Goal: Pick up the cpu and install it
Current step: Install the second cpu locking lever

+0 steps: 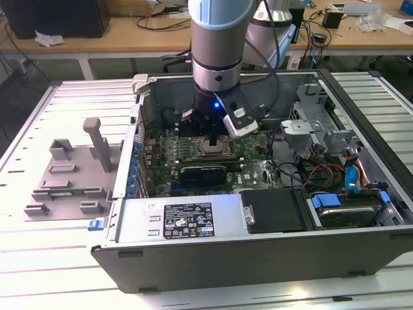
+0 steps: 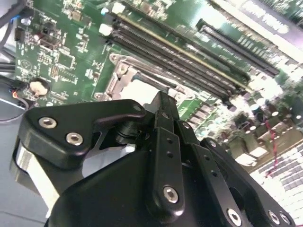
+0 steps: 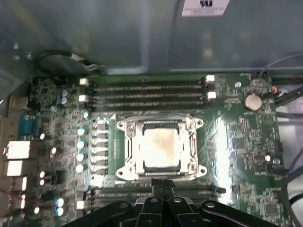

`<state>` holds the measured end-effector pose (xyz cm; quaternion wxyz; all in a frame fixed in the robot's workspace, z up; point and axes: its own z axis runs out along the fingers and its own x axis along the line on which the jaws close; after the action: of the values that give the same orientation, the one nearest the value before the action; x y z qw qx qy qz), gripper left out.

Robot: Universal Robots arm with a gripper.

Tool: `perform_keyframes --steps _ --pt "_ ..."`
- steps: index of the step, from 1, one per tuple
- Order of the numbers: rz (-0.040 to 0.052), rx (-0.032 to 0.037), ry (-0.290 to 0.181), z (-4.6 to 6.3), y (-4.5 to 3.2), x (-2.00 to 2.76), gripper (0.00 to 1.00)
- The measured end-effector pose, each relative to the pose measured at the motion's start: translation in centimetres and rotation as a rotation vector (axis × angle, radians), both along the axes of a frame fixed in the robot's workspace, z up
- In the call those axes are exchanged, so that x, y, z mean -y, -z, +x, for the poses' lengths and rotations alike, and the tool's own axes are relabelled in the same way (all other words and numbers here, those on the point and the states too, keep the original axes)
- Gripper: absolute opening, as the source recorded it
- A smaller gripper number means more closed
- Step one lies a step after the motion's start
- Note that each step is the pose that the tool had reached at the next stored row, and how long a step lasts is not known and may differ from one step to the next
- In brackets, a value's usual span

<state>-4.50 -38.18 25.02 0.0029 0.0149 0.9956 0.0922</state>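
A: Where is the cpu (image 3: 161, 147)?

B: It sits flat in the metal socket frame (image 3: 127, 126) on the green motherboard (image 3: 236, 142), inside the open computer case (image 1: 271, 255); its shiny top faces up.

A: And the gripper (image 3: 162, 190)?

B: It hangs just above the board, right by the socket's edge; its black fingers (image 2: 163, 118) are pressed together, holding nothing; long memory slots (image 3: 147, 94) run beside the socket.
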Motion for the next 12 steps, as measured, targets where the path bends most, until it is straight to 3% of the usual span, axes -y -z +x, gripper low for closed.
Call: perform_keyframes --steps 1,2,5,6,7,8,11,12 --pt "-0.0018 0.0 0.0 0.1 0.0 -0.31 0.11" --pt "-0.0048 0.0001 0.0 0.1 0.01 -0.97 0.11" --pt "-0.0121 0.0001 0.0 0.3 0.01 -1.79 0.11" --pt "-0.0184 -0.0002 0.0 0.4 0.01 -2.09 0.11" --pt "-0.0312 -0.0017 0.0 0.5 0.0 -2.32 0.11" --pt "-0.038 -0.0024 0.0 0.6 0.01 -2.43 0.11" --pt "-0.0451 -0.0025 0.0 0.7 0.04 -2.66 0.11" --pt "-0.0511 -0.0038 -0.001 0.8 0.05 -2.71 0.11"
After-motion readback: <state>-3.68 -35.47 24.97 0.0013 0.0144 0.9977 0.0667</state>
